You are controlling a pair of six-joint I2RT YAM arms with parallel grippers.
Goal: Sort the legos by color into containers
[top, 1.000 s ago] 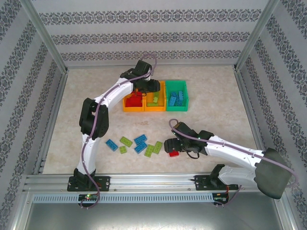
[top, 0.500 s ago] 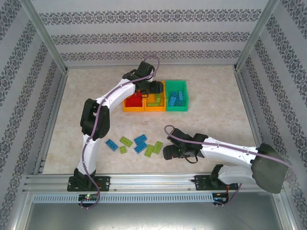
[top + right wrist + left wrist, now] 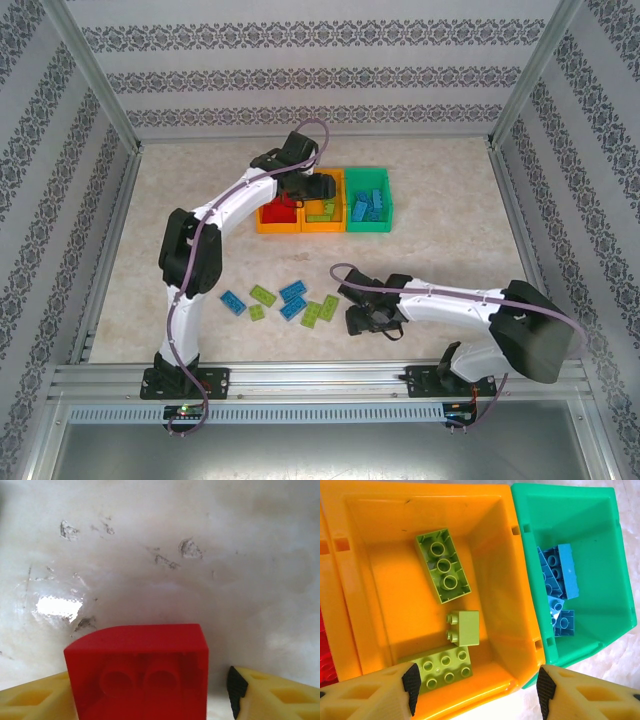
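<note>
Above the middle orange bin (image 3: 365,540) our left gripper (image 3: 478,695) hangs with its jaws spread wide and nothing between them. On that bin's floor we count three lime green bricks (image 3: 443,566), one of them lying on its side. Joined to the bin's right wall, the green bin (image 3: 600,540) holds blue bricks (image 3: 560,572). Against its left wall, the other orange bin (image 3: 278,230) holds red bricks (image 3: 278,212).

Well apart from the middle bin, toward the arm bases, loose blue and lime green bricks (image 3: 293,291) lie scattered on the table (image 3: 450,220). Our right gripper (image 3: 365,322) is low beside them. A red brick (image 3: 137,672) sits between its fingers (image 3: 270,695), with a sliver of gap at the right pad, so we cannot tell whether it is clamped.
</note>
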